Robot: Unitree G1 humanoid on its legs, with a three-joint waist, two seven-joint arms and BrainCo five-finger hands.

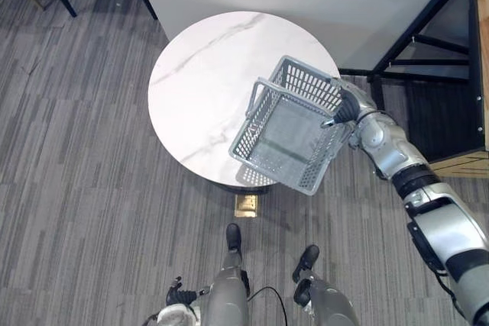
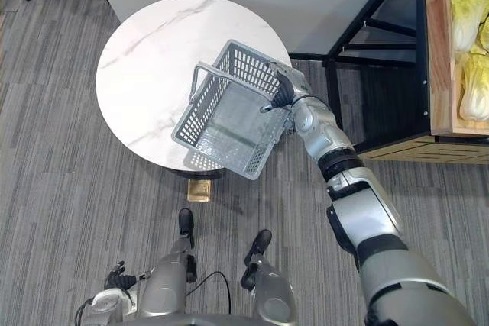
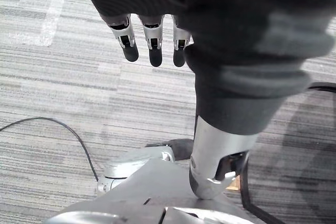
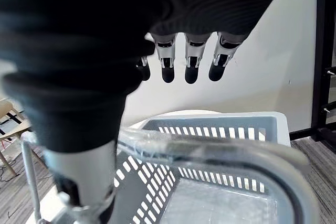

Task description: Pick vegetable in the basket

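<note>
Holds the grey basket tilted above the near right edge of the round white desk, right robot hand open at its handle. Hangs the left robot hand low, fingers relaxed. Shows cabbages on a wooden shelf, well apart from the basket.

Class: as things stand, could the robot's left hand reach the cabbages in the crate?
Probably not: the left hand hangs low at its left side; the cabbages lie far right, past the basket.
</note>
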